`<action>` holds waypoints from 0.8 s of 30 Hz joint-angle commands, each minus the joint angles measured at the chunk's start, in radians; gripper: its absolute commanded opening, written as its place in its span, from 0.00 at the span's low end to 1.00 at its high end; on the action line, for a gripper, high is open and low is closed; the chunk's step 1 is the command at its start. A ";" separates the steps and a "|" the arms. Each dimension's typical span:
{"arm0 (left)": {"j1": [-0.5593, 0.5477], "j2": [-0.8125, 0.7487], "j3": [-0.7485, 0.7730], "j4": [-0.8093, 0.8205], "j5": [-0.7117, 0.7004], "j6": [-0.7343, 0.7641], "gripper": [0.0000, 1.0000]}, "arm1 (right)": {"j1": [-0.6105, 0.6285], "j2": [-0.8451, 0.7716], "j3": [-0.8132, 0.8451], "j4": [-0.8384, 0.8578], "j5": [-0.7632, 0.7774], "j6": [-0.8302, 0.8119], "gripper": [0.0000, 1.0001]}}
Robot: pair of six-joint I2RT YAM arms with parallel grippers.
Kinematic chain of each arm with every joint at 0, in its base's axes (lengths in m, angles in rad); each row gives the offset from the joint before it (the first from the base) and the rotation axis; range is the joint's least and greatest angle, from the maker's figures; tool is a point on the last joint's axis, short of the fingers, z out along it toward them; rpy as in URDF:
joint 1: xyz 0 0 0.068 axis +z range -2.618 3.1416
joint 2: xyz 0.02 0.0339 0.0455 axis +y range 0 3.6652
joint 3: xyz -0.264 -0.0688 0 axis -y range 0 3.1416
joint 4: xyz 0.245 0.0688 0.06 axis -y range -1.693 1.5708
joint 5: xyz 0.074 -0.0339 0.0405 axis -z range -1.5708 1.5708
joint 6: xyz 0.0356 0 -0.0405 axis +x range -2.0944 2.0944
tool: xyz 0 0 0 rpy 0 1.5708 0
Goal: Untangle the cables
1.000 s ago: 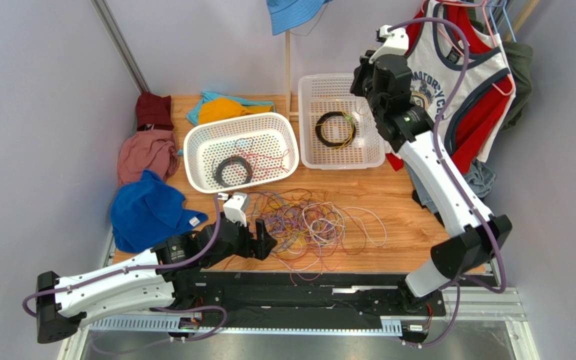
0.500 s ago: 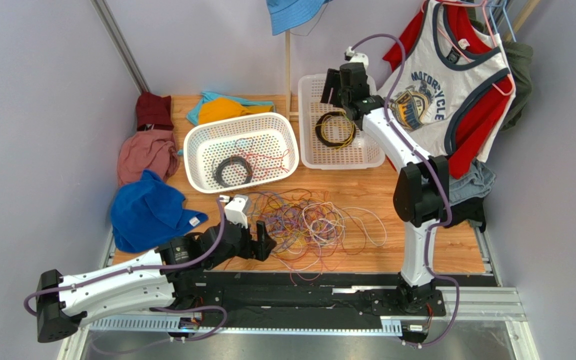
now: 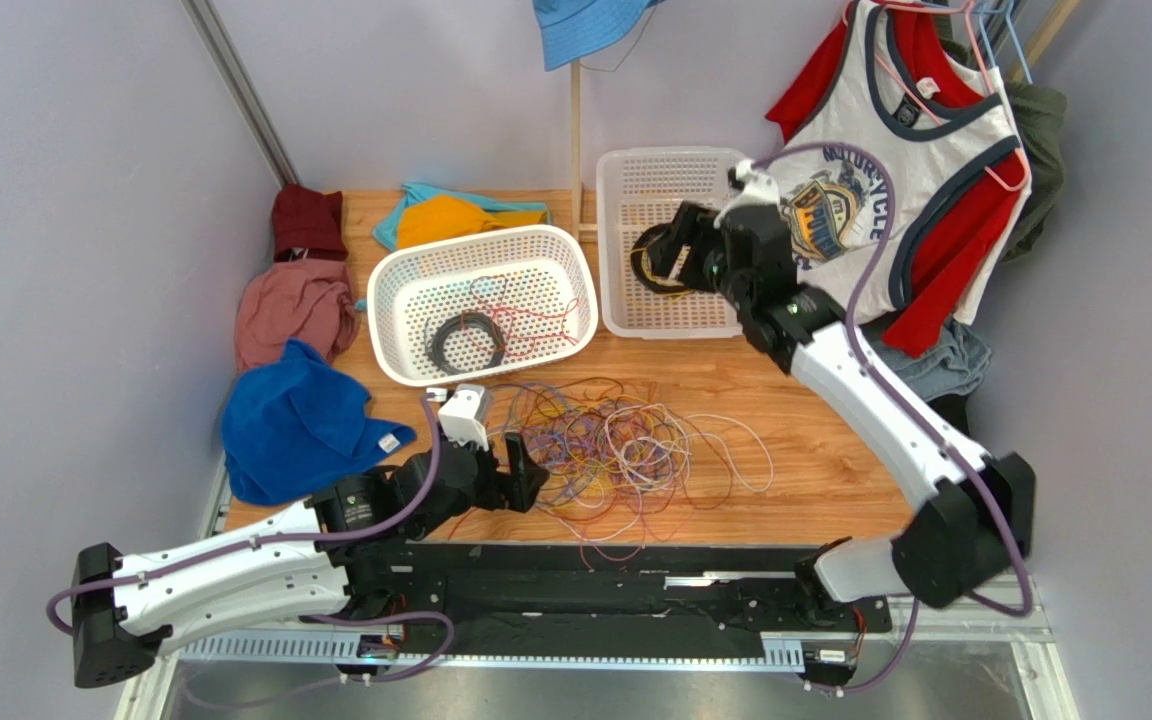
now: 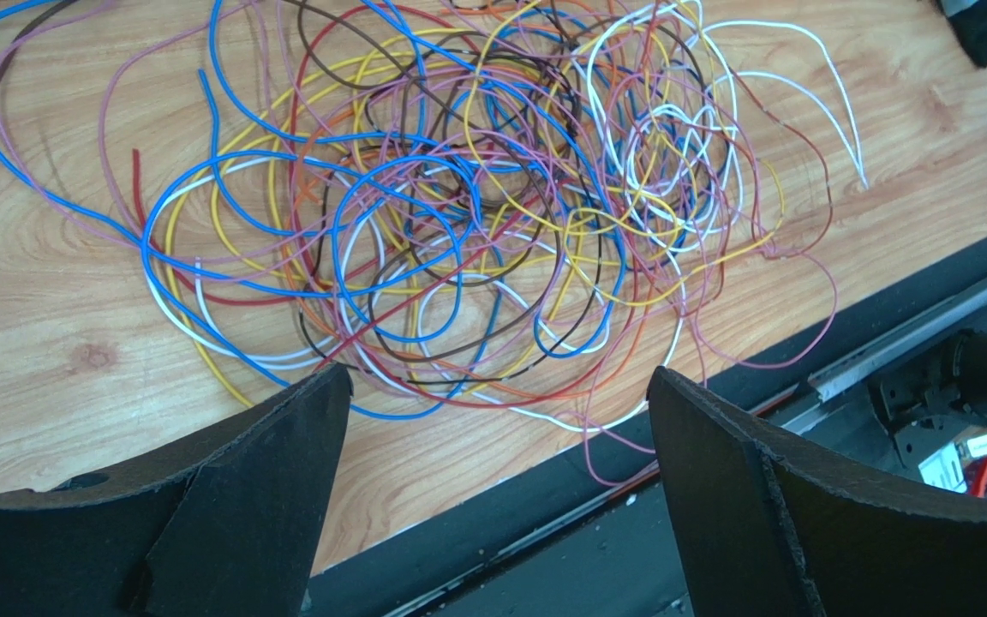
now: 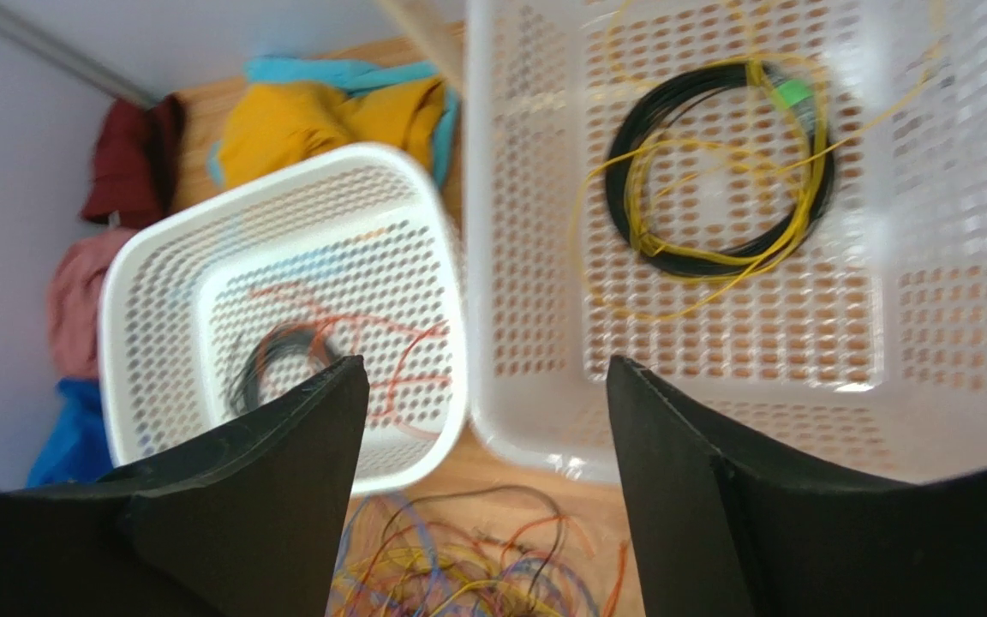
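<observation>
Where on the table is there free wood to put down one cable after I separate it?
Free on the table: the strip between the right basket and the cables, and the corner to the right of the cables. Crowded: the middle, under the cables, and the left side, under clothes.

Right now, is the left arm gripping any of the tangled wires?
No, its jaws stand wide open, and the cables lie loose on the table.

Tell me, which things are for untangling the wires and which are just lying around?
For the job: tangled cables, rounded basket, rectangular basket.
Just lying around: blue cloth, pink cloth, maroon cloth, yellow cloth, hanging tank top.
</observation>
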 commanded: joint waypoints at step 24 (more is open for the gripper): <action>0.001 -0.095 -0.090 -0.006 0.042 -0.142 0.93 | 0.637 -0.173 -0.737 0.191 0.063 -0.035 0.63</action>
